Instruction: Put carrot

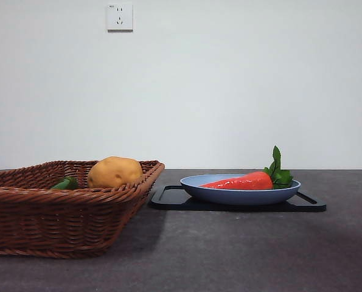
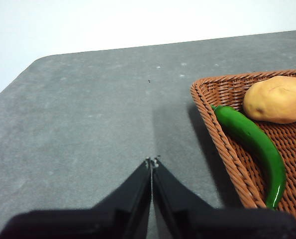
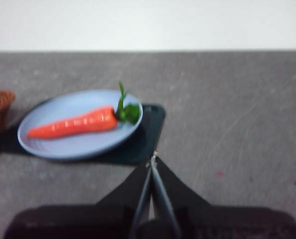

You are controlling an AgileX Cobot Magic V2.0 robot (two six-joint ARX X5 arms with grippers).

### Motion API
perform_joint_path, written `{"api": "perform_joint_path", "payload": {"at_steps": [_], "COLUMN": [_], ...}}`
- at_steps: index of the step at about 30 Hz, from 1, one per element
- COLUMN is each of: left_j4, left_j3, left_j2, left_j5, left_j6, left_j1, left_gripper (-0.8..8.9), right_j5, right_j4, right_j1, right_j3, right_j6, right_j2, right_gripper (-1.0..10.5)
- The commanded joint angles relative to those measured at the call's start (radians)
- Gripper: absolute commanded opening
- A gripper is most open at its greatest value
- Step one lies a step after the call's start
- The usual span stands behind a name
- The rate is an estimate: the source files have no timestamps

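The carrot (image 1: 243,181), orange-red with green leaves at its thick end, lies on a blue plate (image 1: 229,196) that stands on a black tray (image 1: 168,199) right of centre. It also shows in the right wrist view (image 3: 73,124) on the plate (image 3: 78,144). My right gripper (image 3: 152,159) is shut and empty, apart from the plate, over bare table beside the tray. My left gripper (image 2: 151,162) is shut and empty over the table beside the basket (image 2: 212,124). Neither gripper shows in the front view.
A brown wicker basket (image 1: 41,210) at the left holds a yellowish-brown potato (image 1: 114,172) and a green pepper (image 1: 65,183), both also in the left wrist view: potato (image 2: 277,99), pepper (image 2: 252,142). A white wall with a socket (image 1: 120,17) is behind.
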Motion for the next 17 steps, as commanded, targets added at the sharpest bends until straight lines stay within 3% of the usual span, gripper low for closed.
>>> {"api": "perform_joint_path", "payload": {"at_steps": [1, 12, 17], "left_j4": [0.009, 0.009, 0.009], "left_j3": [-0.006, -0.006, -0.006], "left_j2": [-0.003, -0.003, -0.003], "left_j5": [0.001, 0.001, 0.001], "left_j6": [-0.003, -0.003, -0.003], "left_j1": [0.002, 0.002, 0.002], "left_gripper": [0.08, 0.08, 0.08], "right_j5": [0.000, 0.000, 0.000], "right_j4": [0.019, 0.022, 0.023], "right_j1": [0.002, 0.002, 0.002], "right_j3": [-0.027, -0.077, -0.077], "right_j6": [-0.021, -0.025, 0.011], "right_j2": [-0.015, -0.061, -0.060], "right_gripper": [0.1, 0.1, 0.1]}}
